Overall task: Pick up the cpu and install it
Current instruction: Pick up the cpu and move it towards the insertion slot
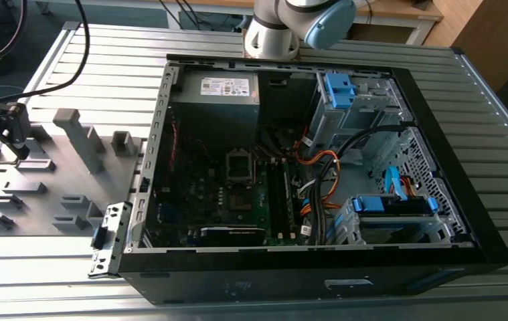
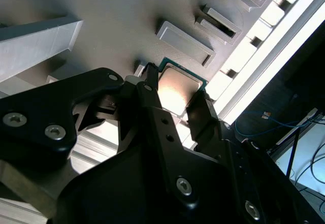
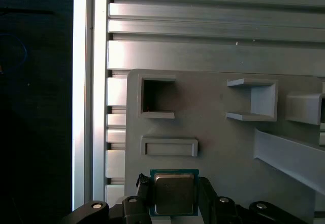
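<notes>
cpu (image 2: 177, 88) sits betw. the two fingers (image 2: 152, 102) of the gripper (image 3: 174, 183). They're closed against two opposite edges of the chip, so by the look of it they have hold of it. Silver top faces up, w/ a thin green rim around it. Can't tell if it's off its seat yet or resting there.

Under it is the grey holder plate (image 3: 218, 148), w/ the chip at the plate's edge, on the side away from the computer case (image 1: 307, 271). The plate lies on the slatted metal table (image 1: 102, 73), at the exterior view's left, beside the case but apart from it.

Progress, my read: the pick-up is at the grasp stage. Install isn't done. The socket (image 1: 240, 167) on the board inside the case looks dark and bare, and it's well apart from the gripper.

Count:
- 1 cpu
- 2 arms (image 1: 290, 27)
- 1 gripper, 2 fingers
- 1 plate
- 1 open case
- 1 socket

In the first wrist view, near the chip, there are 3 small holders: a square pocket (image 3: 157, 99), a flat frame (image 3: 169, 147) and a U-shaped bracket (image 3: 252, 100). All 3 are vacant.
</notes>
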`<state>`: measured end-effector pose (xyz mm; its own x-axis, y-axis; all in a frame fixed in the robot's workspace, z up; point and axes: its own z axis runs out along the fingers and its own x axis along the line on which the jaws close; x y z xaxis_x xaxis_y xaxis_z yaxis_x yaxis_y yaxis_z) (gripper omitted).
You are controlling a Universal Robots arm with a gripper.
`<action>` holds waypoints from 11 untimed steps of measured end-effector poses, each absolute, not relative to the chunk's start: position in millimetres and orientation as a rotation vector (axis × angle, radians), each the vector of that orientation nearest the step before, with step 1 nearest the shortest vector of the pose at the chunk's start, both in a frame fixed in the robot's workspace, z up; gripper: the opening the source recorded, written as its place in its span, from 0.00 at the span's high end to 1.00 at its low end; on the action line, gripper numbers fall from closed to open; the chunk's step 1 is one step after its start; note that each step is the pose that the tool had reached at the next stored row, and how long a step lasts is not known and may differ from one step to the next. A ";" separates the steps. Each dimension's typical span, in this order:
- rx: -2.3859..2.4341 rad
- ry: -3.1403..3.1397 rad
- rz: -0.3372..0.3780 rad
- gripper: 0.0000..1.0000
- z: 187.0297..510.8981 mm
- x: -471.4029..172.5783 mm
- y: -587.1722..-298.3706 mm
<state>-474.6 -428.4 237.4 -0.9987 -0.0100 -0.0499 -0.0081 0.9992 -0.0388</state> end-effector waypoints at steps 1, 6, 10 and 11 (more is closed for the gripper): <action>-0.014 3.091 -0.060 0.53 237.4 -474.6 -428.4; -0.014 3.091 -0.060 0.53 238.2 -474.6 -428.4; -0.014 3.091 -0.060 0.53 244.9 -474.6 -428.4; -0.014 3.091 -0.059 0.53 247.8 -474.6 -428.4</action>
